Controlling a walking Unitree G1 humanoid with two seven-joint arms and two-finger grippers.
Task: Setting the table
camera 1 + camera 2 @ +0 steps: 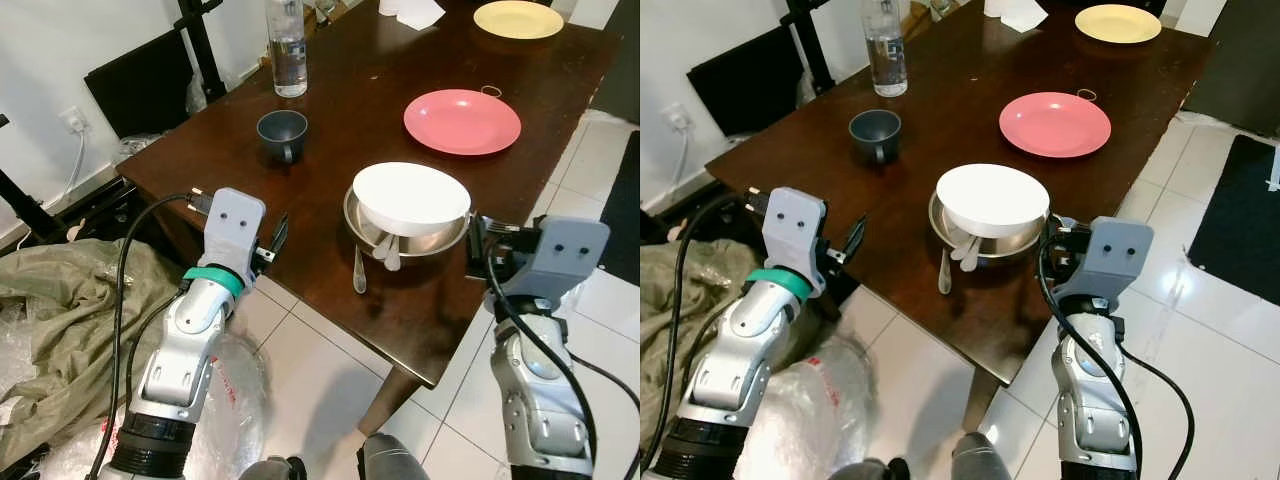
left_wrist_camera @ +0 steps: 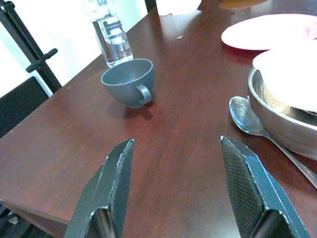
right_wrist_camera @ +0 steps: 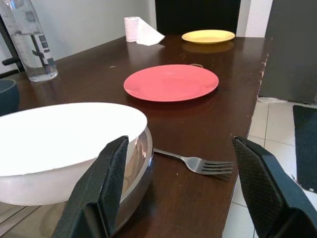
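Observation:
A white bowl (image 1: 411, 197) sits nested in a steel bowl (image 1: 372, 231) near the dark wooden table's front edge (image 1: 400, 340). Spoons (image 1: 360, 272) lie against the steel bowl's front, and a fork (image 3: 198, 162) lies to its right. Farther back are a pink plate (image 1: 462, 121), a yellow plate (image 1: 518, 18), a dark grey cup (image 1: 282, 133) and a water bottle (image 1: 287, 50). My left gripper (image 2: 176, 148) is open at the table's left front edge, pointing toward the cup. My right gripper (image 3: 181, 144) is open just right of the bowls, empty.
A paper towel roll (image 3: 141, 30) stands at the table's far end. Olive cloth (image 1: 50, 300) and a plastic bag (image 1: 232, 385) lie on the tiled floor at left. A black stand (image 1: 200, 40) is beside the table, and a dark mat (image 1: 1240, 210) lies at right.

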